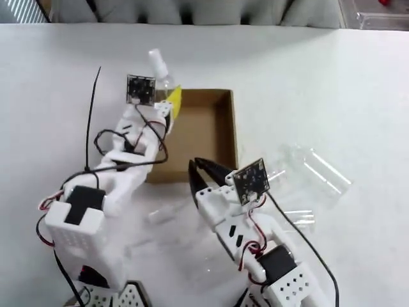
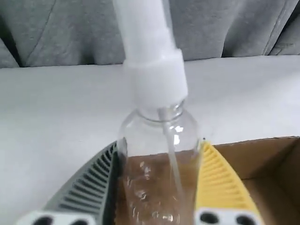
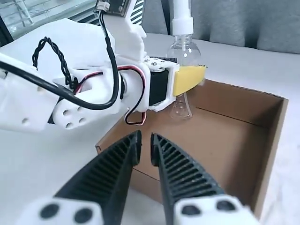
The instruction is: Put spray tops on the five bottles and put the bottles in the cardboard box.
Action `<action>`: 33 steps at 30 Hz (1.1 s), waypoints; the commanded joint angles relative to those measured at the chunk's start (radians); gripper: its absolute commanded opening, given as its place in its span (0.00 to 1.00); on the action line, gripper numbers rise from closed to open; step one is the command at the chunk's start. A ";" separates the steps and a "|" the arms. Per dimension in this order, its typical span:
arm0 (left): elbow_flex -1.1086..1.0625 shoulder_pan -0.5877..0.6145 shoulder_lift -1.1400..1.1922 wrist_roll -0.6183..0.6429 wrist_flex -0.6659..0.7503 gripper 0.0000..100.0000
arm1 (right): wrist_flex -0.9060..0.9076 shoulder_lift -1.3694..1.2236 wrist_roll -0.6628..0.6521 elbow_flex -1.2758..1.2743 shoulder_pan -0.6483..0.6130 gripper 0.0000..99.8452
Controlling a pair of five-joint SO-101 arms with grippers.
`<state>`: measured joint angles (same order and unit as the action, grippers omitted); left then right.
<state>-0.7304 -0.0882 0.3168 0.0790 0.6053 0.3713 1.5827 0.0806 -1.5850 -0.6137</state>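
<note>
Left gripper (image 2: pixel 158 146) pinches a clear plastic bottle (image 2: pixel 150 197), white spray top (image 2: pixel 153 75) fitted, over the far left corner of the brown cardboard box (image 1: pixel 225 128) (none seen boxed yet); right gripper (image 3: pixel 144 137) nearly pressed together, empty, at the box's near edge; further clear bottles (image 1: pixel 316 169) lie right of the box, so most work remains.
</note>
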 commanded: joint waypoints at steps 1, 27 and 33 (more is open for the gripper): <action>0.006 0.016 -0.015 -0.008 -0.031 0.15 | 0.007 0.012 -0.015 0.011 0.010 0.03; -0.034 0.018 -0.018 -0.002 -0.046 0.32 | 0.007 0.013 -0.015 0.011 0.010 0.03; -0.035 0.027 -0.019 -0.002 -0.046 0.32 | 0.007 0.013 -0.015 0.011 0.010 0.03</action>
<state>-0.7687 -0.0775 0.3153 0.0790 0.5623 0.3713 1.5827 0.0806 -1.5850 -0.6137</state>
